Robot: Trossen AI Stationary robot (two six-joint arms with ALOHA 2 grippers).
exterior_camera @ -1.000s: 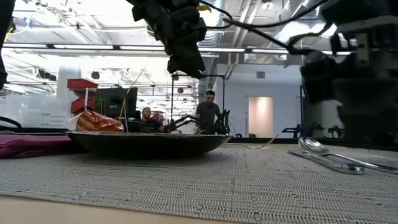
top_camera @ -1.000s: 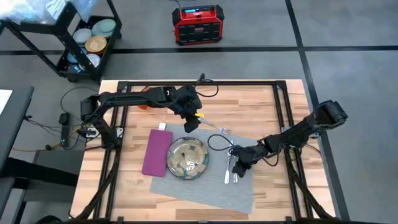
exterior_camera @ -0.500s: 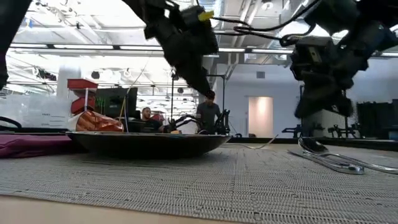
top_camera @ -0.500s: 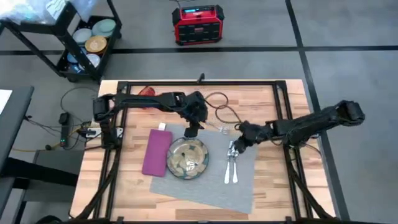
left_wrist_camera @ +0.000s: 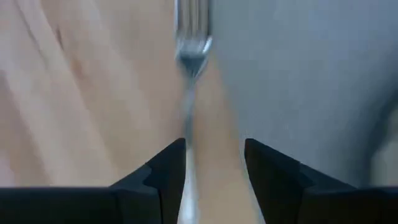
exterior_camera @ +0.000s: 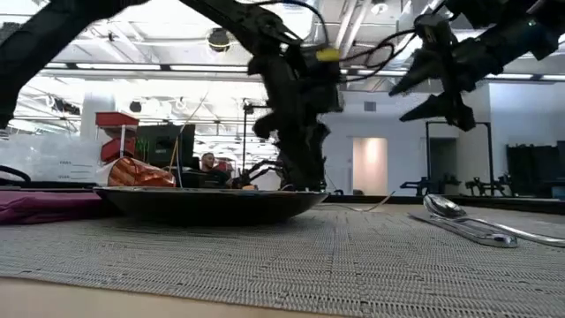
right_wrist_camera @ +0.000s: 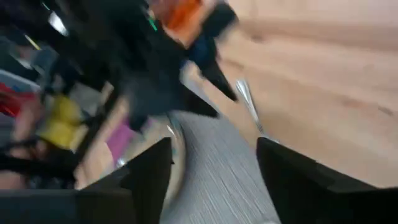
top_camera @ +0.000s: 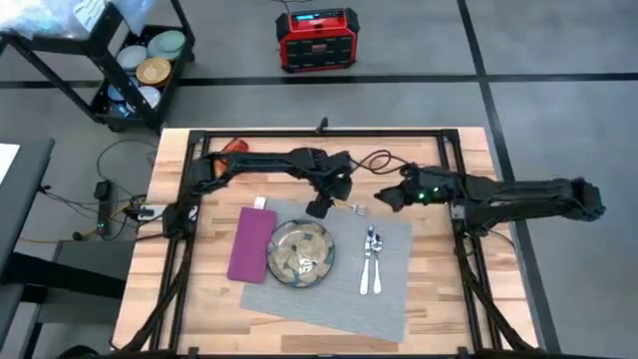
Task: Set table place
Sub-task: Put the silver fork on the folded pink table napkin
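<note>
Placemat (top_camera: 339,289), napkin (top_camera: 250,243), plate (top_camera: 301,253), knife and spoon (top_camera: 370,261) laid. Fork (left_wrist_camera: 191,56) left, on table (top_camera: 439,299) just past middle of mat's far edge. My left gripper (top_camera: 321,207) spread, straddling fork handle. Right gripper (top_camera: 384,197) spread, empty, hovering nearby.

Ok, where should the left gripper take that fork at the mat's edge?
By the thin handle, from straight above: the fork lies flat, and the left gripper has its open fingers astride the handle, tines pointing away.

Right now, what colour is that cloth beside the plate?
Magenta; the napkin shows best in the high view, lying left of the plate.
</note>
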